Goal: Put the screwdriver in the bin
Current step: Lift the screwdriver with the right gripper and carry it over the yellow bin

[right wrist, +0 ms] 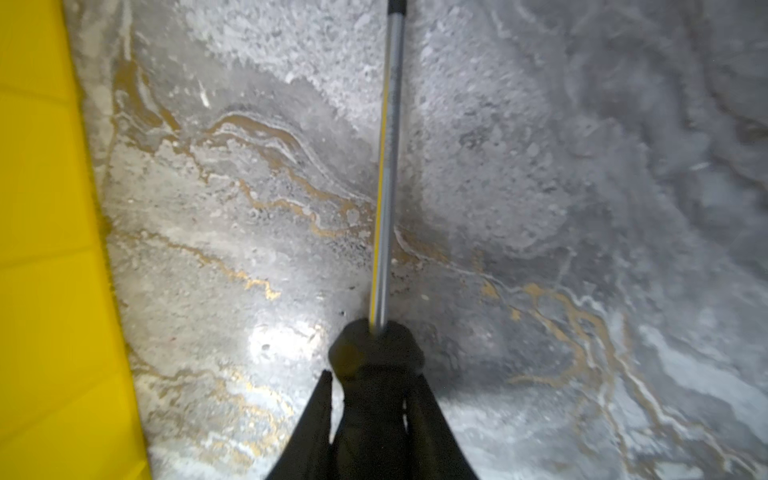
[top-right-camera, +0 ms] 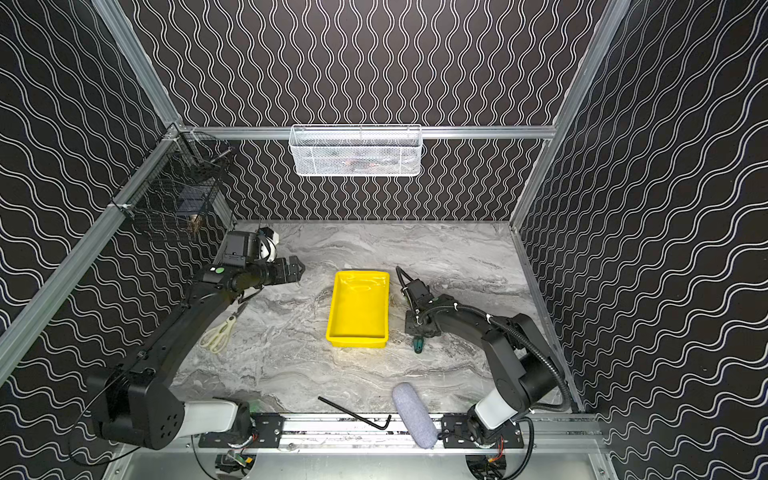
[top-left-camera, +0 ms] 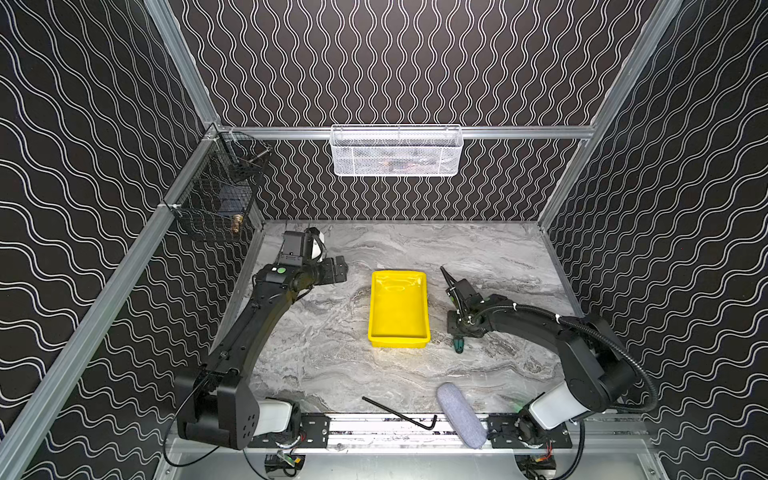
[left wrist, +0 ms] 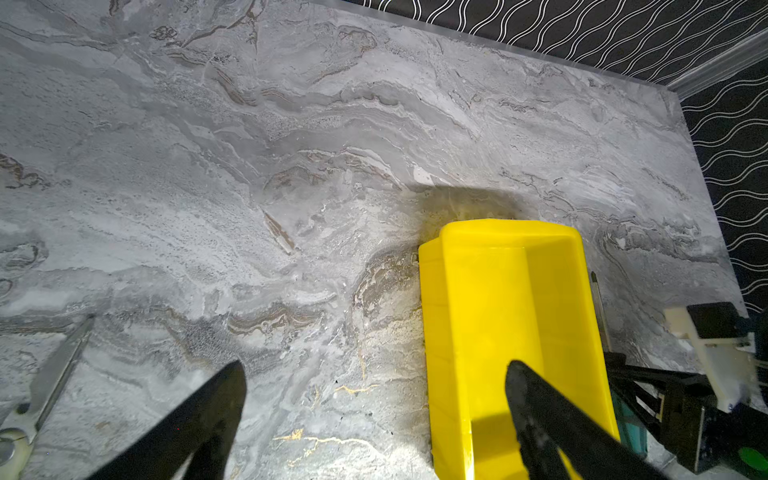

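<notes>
Marble desk (top-left-camera: 332, 365): bin (top-left-camera: 398, 309) mid-desk; screwdriver (right wrist: 386, 166) just beside it, toward desk's right edge, handle clamped in R gripper (right wrist: 374, 386), shaft pointing to back edge. L gripper (left wrist: 376, 370) spread apart, holding nothing

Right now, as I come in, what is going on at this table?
The right gripper is shut on the handle of the screwdriver, low at the table, just to the right of the yellow bin. The bin is empty, so the screwdriver is not yet in it. The left gripper is open and holds nothing, on the other side of the bin.
</notes>
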{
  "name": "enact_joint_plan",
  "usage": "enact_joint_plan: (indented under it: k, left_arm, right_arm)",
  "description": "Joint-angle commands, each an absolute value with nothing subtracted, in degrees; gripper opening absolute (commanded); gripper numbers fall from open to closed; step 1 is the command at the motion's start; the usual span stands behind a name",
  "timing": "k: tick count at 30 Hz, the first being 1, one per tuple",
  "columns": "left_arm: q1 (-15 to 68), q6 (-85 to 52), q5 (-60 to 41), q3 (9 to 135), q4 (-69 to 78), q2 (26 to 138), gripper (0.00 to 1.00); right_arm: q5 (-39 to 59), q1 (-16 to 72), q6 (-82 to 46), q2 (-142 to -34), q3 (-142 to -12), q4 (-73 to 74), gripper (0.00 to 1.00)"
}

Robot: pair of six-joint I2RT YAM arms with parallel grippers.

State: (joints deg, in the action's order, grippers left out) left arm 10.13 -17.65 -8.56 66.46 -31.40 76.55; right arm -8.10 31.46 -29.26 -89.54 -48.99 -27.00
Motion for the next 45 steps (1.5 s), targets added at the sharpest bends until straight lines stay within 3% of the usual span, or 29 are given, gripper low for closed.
enact_joint_plan:
  k: [1, 15, 33, 45]
  left_arm:
    - [10.18, -17.68, -9.23, 66.66, -31.46, 76.28, 0.99]
    - [10.16, -17.63, -9.25, 66.67, -31.35, 75.90, 0.99]
    - [9.87, -14.50, -13.36, 67.79, -31.11, 75.32, 0.99]
    - [7.78, -16.28, -17.48, 67.17, -29.50, 74.89, 0.99]
  right_arm:
    - [-10.34, 31.22, -28.10, -87.71, -50.75, -30.63, 0.11]
    - [-9.46, 33.31, -23.08, -82.54, -65.35, -41.94, 0.08]
    - [-6.87, 47.20, -18.99, -101.72, -82.10, -37.23, 0.07]
    - [-5.52, 48.25, -19.07, -108.37, -83.24, -33.57, 0.08]
